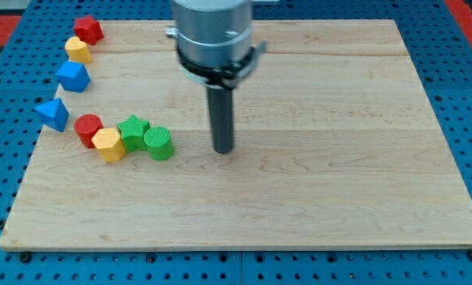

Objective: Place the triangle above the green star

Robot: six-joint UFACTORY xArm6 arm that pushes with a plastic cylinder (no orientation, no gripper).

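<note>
The counter (315, 198) carries a curved row of blocks along the view's left. No pincer is fitted, so nothing is held: the arm ends in a rod whose end, my tip (223, 150), rests to the right of the green cylinder (159, 143), apart from it. The blue triangle (53, 113) lies far to the tip's left, with the red cylinder (87, 127) and yellow hexagon (108, 145) between it and the green star (132, 131). The space above the star is bare.
</note>
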